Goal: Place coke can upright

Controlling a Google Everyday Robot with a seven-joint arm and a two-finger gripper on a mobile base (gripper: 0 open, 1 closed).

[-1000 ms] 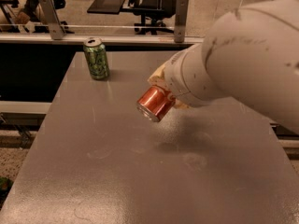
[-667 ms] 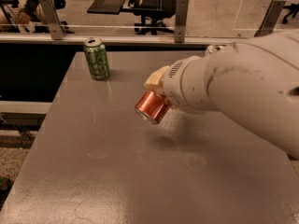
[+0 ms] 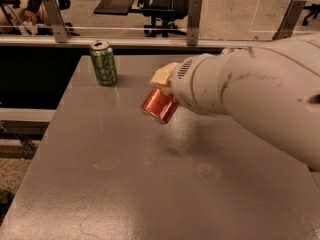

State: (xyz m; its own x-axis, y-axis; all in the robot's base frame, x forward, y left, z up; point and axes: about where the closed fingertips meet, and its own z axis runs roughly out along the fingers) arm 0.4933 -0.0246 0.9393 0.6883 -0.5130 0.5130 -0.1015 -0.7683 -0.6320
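Observation:
The coke can (image 3: 159, 107), red with a silver end, is held tilted in my gripper (image 3: 166, 86) above the grey table (image 3: 150, 184). Only a cream-coloured finger (image 3: 162, 76) shows over the can's top; the rest of the gripper is hidden behind my large white arm (image 3: 250, 94), which reaches in from the right. The can's lower end points down and to the left, and it hangs clear of the tabletop, with its shadow below it.
A green patterned can (image 3: 104, 62) stands upright at the table's back left corner. A metal rail with posts (image 3: 192, 16) runs behind the table's far edge. Office chairs stand beyond it.
The arm with the red can has drifted slightly left and a little toward the table's far edge. The green can has not moved.

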